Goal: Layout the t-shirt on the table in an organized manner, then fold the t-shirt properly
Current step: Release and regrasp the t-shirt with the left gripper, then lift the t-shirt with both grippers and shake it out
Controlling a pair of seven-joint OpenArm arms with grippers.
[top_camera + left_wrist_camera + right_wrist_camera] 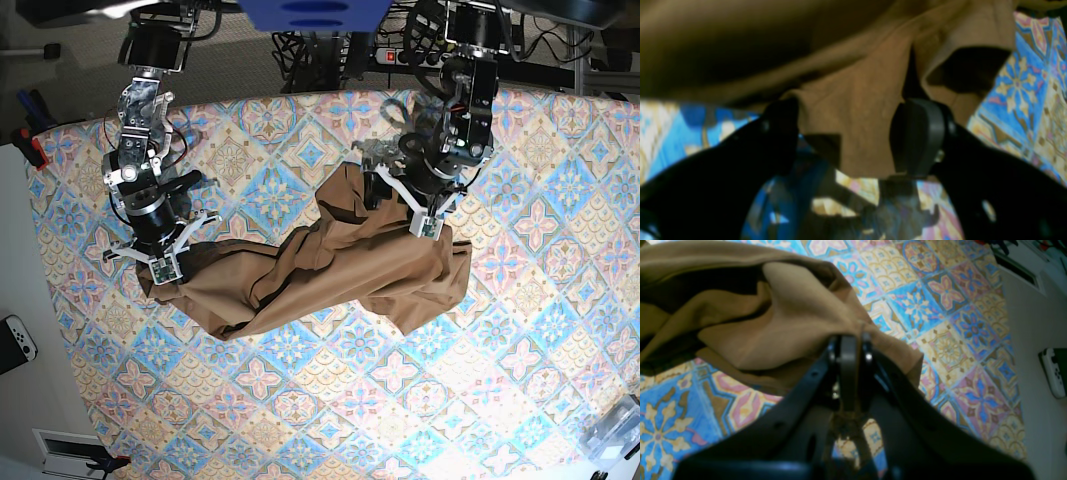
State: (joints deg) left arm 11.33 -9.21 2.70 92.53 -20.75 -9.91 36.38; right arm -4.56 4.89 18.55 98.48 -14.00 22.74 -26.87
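Across the middle of the table [560, 330], the t-shirt [330, 270] lies in a rumpled diagonal band, creased and bunched, one end lower toward the table's near-left side, the other higher toward its centre. At the t-shirt's lower end the right gripper [848, 350] is clenched on the fabric, its jaws pressed together with a pinch of tan cloth rising between them. At the t-shirt's upper end the left gripper [846, 130] stands with its jaws spread wide; a flap of the cloth hangs in the gap between the two fingers [918, 136], draped against them but not squeezed. Beyond the table's left edge, a white game controller [15, 340] rests on a pale surface.
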